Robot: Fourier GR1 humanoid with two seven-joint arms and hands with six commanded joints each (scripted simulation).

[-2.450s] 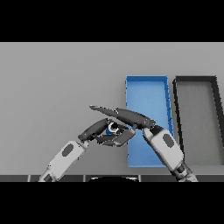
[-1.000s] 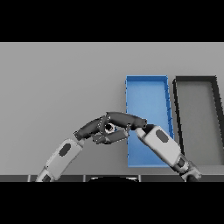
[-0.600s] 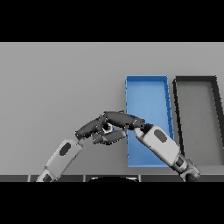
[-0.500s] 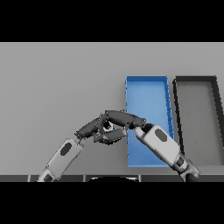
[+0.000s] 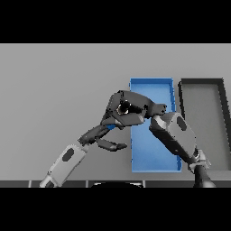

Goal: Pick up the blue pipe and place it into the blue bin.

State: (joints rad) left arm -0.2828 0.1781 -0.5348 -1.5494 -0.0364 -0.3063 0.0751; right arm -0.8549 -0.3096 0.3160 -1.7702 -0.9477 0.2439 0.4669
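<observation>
The right hand [image 5: 128, 108] sits over the left rim of the blue bin [image 5: 153, 158], its dark fingers curled in around something small; between them a round dark opening shows, and a sliver of blue just below it at the hand's lower left looks like the blue pipe [image 5: 111, 127], though most of it is hidden by the fingers. So the pipe is up in that grasp, right at the bin's left wall and not clearly inside it. Just beneath and to the left, the left hand [image 5: 103, 137] hangs above the grey table [image 5: 58, 90] with fingers loose and spread, its upper fingers reaching up to the underside of the right hand where the blue shows; whether they touch the pipe I cannot tell. The right forearm crosses the bin's middle, covering part of its floor. To the right of the blue bin, just beside it, stands a dark bin [image 5: 203, 117]. Broad bare table stretches away left and far.
</observation>
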